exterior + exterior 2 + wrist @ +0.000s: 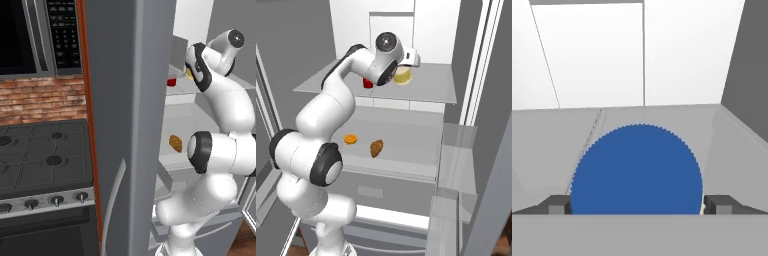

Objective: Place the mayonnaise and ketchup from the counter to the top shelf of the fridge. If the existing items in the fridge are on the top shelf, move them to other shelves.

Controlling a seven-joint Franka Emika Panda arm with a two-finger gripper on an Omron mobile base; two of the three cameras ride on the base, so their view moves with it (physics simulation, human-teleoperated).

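The fridge [125, 115] stands with its door swung open, and my arm reaches inside to the top shelf [431, 85]. The mayonnaise [637, 170], a cream jar [402, 78] with a blue lid, stands on that shelf directly under my hand. My gripper [637, 206] is open, its fingertips [558, 205] just outside either side of the lid. The red ketchup [368, 84] stands on the same shelf to the jar's left, partly behind my arm, and appears as a red patch [171, 82]. The existing item, an orange-brown roll [376, 148], lies on the shelf below [411, 137].
A small orange round thing [350, 139] lies left of the roll. Door bins [456, 145] jut out at the right. The fridge's grey side wall rises close to the jar's right. A stove [45, 160] and microwave [30, 35] sit left of the door.
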